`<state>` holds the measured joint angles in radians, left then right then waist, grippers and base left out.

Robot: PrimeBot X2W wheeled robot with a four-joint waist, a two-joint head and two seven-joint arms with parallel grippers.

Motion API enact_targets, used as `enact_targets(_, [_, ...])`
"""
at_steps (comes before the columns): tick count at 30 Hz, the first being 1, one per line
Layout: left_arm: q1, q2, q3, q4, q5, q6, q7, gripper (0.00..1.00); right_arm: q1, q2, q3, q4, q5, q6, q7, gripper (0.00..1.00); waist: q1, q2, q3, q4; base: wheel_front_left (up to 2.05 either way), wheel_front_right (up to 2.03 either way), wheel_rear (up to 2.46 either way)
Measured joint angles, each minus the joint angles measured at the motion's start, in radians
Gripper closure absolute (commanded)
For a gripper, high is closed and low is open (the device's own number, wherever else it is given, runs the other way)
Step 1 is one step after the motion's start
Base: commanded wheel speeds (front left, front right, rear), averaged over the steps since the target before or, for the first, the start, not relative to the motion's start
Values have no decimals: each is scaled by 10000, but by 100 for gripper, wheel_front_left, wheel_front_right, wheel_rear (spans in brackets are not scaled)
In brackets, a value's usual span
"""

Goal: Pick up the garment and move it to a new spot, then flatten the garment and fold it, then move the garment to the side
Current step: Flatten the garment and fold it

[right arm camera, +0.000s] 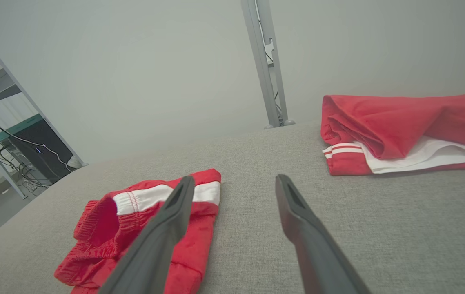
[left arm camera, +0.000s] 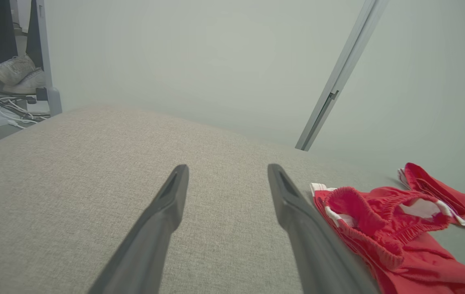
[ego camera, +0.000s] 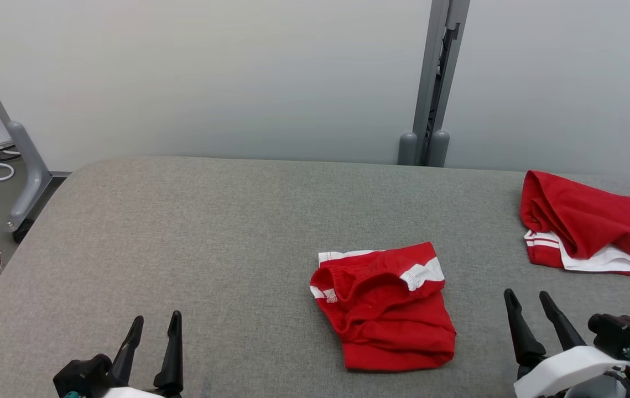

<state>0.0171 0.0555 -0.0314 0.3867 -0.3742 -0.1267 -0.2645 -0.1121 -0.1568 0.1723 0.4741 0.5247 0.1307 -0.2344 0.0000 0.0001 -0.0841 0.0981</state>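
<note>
The red shorts lie bunched, perhaps half folded, mid-desk between the left gripper and right gripper, both empty with fingers spread; soft, light and limp, they look best pinched at the elastic waistband.

Grey woven-fabric table spans view. Loosely folded red shorts with white bands just off centre, 5 o'clock. Second red-and-white garment at 3 o'clock, well apart. Left gripper 7 o'clock, right gripper 4 o'clock; both spread, empty.
</note>
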Motion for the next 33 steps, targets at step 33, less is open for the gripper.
enact_targets(33, [-269,290,-380,376,-232,-29,0,0,-4094,913,-341,6984,3231,-2,1774,0,0,0,466,1747,0,0,0])
